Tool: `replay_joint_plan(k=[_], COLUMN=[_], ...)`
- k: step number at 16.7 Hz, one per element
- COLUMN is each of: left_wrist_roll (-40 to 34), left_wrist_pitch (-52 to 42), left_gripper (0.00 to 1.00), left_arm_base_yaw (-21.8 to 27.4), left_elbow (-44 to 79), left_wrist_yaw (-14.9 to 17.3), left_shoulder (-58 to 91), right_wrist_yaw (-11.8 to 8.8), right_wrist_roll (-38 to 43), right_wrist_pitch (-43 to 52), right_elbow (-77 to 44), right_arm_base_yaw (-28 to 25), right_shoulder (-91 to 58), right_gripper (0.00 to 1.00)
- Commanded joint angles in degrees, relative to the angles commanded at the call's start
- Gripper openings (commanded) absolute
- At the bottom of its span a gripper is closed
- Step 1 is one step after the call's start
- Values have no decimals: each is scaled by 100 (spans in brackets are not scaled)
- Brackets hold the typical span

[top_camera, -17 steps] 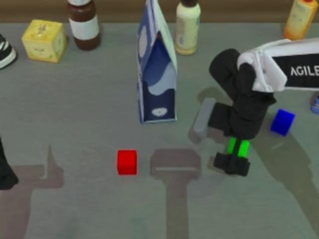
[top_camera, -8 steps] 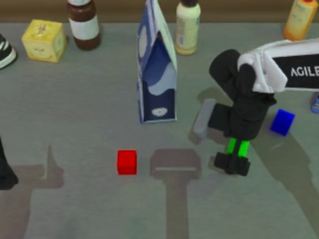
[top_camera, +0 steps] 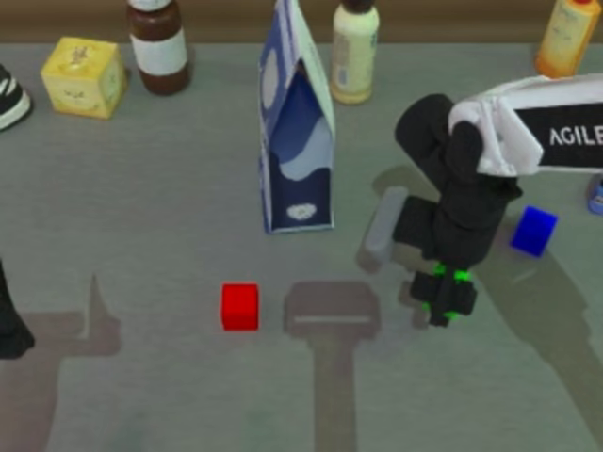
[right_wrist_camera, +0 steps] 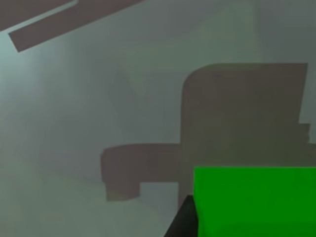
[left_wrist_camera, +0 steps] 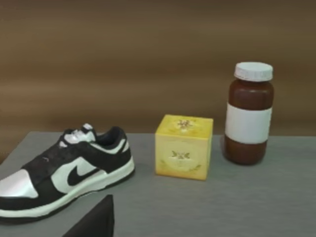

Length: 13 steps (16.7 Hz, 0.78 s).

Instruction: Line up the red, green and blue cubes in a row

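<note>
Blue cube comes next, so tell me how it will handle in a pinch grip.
The blue cube looks rigid with flat faces, so it probably grips squarely. Its glossy finish may make it slippery. It sits flat on the table, so rolling is unlikely.

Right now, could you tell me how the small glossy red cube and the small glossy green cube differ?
The small glossy red cube sits free on the grey table, left of centre; the small glossy green cube is held between the fingers of the right gripper, further right. The red cube shows fully; the green cube is mostly hidden in the top view. Both look plain, glossy and alike in size.
</note>
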State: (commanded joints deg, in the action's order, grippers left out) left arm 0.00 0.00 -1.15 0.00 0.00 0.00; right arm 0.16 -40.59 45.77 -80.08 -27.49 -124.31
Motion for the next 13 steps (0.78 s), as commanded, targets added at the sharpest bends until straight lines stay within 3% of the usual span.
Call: replay_joint_plan(k=[2, 13], left_wrist_roll=[0, 0], left_wrist_pitch=[0, 0], left_gripper=[100, 100], left_arm_base_yaw=[0, 0], left_elbow=[0, 0], left_wrist_yaw=[0, 0], left_shoulder=[0, 0], right_wrist_yaw=[0, -42], right_wrist_roll=[0, 29], right_wrist_pitch=[0, 321], right_elbow=[0, -181], right_arm_base_yaw=[0, -23], right_shoulder=[0, 205], right_gripper=[0, 0])
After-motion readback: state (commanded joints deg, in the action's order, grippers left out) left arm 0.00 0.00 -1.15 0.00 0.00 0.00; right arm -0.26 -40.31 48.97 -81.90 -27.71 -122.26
